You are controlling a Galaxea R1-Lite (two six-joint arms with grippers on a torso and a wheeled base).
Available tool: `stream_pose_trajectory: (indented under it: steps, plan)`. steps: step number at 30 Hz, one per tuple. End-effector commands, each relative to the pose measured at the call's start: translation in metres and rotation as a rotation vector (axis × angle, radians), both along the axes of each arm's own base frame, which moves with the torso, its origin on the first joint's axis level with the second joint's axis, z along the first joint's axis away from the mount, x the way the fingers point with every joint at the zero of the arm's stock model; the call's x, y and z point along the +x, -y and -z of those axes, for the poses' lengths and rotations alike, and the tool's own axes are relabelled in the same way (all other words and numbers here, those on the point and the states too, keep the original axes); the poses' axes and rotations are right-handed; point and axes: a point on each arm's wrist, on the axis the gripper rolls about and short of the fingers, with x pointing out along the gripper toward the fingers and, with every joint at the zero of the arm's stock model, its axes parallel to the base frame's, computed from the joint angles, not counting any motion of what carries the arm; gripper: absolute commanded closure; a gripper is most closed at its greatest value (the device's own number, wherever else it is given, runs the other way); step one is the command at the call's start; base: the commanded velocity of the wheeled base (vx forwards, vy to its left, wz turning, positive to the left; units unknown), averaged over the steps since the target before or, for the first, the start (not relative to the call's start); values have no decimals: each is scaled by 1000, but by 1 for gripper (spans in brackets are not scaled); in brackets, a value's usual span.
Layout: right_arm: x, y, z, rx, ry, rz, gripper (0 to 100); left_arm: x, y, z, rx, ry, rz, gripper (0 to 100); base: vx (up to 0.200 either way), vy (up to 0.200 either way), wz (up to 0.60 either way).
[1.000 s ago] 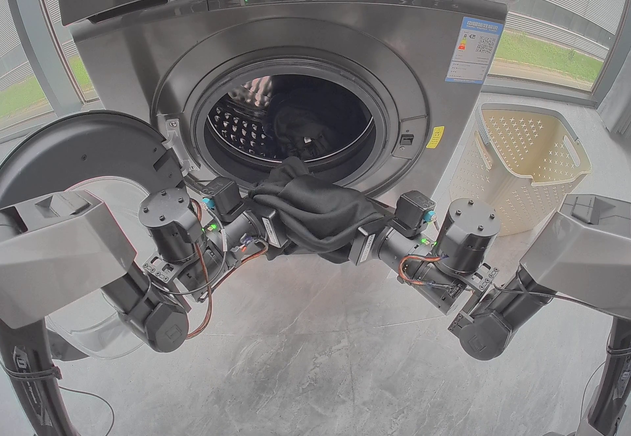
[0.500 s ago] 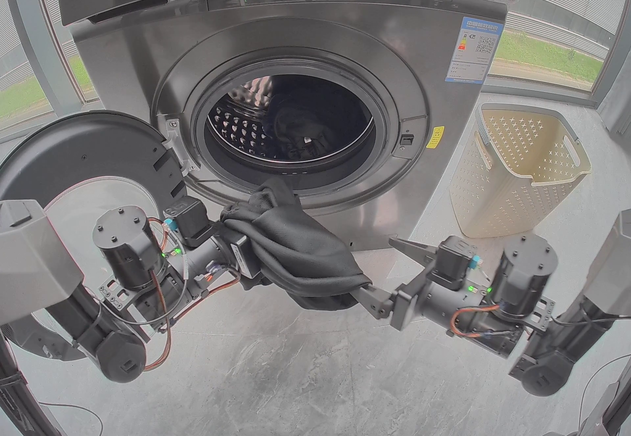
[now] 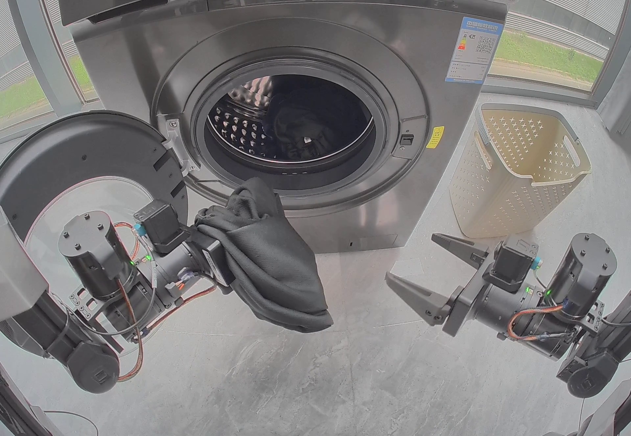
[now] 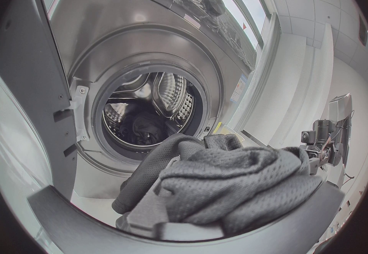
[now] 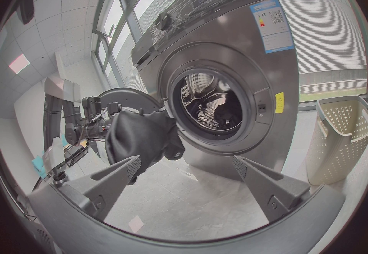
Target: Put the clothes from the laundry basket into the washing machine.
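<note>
A dark grey garment (image 3: 269, 260) hangs from my left gripper (image 3: 230, 253), which is shut on it below and left of the washing machine's round opening (image 3: 289, 122). The cloth covers the fingers and drapes over them in the left wrist view (image 4: 230, 178). More dark clothing (image 3: 305, 122) lies inside the drum (image 4: 142, 130). My right gripper (image 3: 411, 258) stands open and empty, low at the right, apart from the garment; its fingers (image 5: 115, 178) frame the machine front. The cream laundry basket (image 3: 526, 161) stands right of the machine.
The machine's door (image 3: 85, 155) is swung open at the left, close behind my left arm. Grey tiled floor (image 3: 368, 358) spreads between the two arms. Windows and a wall stand behind the machine.
The right gripper has let go of the garment, opened and drawn back up to the right. The left arm has pulled back left and up from the drum mouth, carrying the garment alone.
</note>
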Motion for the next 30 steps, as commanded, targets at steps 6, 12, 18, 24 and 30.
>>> stream_pose_trajectory:
  steps: [6,12,18,24,30]
  plan:
    - [16,13,-10,31,35,89,0,-11,-9,-15,-25,45,-6,100,0,0,0]
    - [19,15,-10,36,36,104,0,-17,-12,-12,-10,32,-9,100,0,0,0]
    - [29,26,-10,34,36,164,0,-17,-15,-10,-2,24,-22,100,0,0,0]
    - [31,29,-9,33,32,178,0,-20,-17,-4,13,1,-26,100,0,0,0]
    - [31,29,-8,32,29,176,0,-20,-18,-4,12,0,-25,100,0,0,0]
